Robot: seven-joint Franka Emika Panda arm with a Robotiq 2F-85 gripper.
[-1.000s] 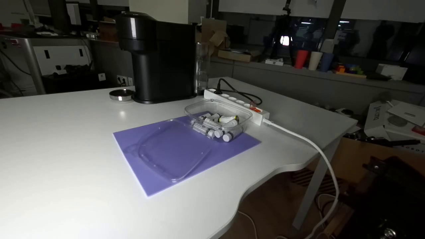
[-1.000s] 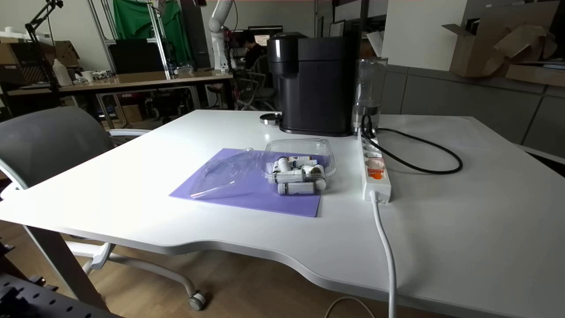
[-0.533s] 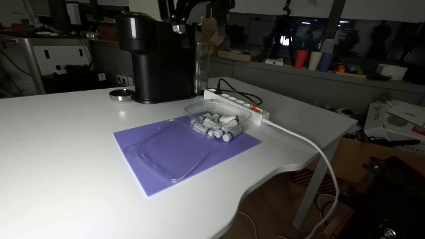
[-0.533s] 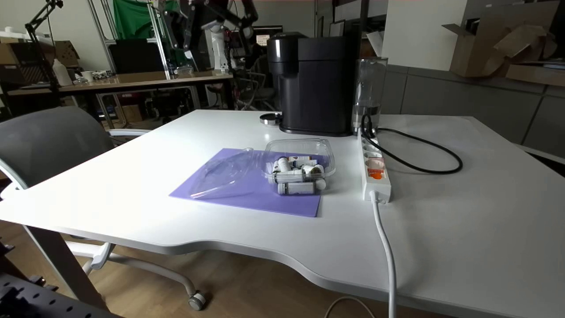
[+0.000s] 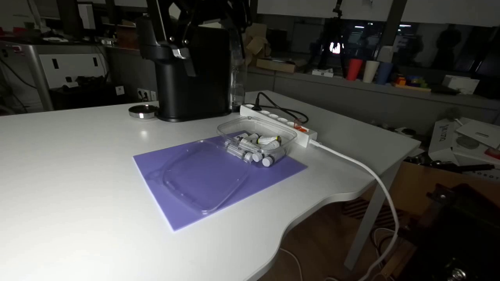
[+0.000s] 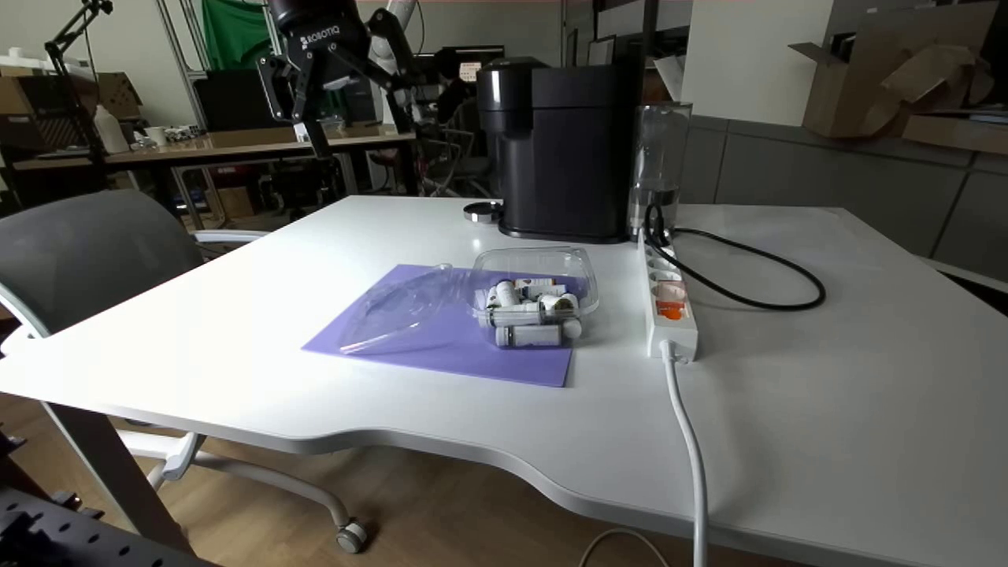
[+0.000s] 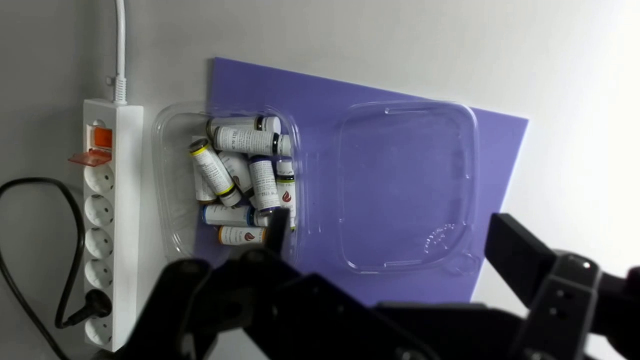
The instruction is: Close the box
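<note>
Box (image 7: 164,165) open, lid (image 7: 407,180) laid out beside it.
Gripper (image 7: 390,231) up above, jaws wide apart, holding nothing; spread, I'd guess, to catch the lid's outer edge.

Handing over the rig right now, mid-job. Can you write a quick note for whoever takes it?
End effector: open, empty, raised, touching nothing.
Box: partly on the purple mat, small bottles inside.
Lid: open, beside the box, over the mat.
Done: nothing of the closing itself; lid not gripped.
Left: probably lift the lid by its far edge, swing it over the bottles, press it shut.
</note>
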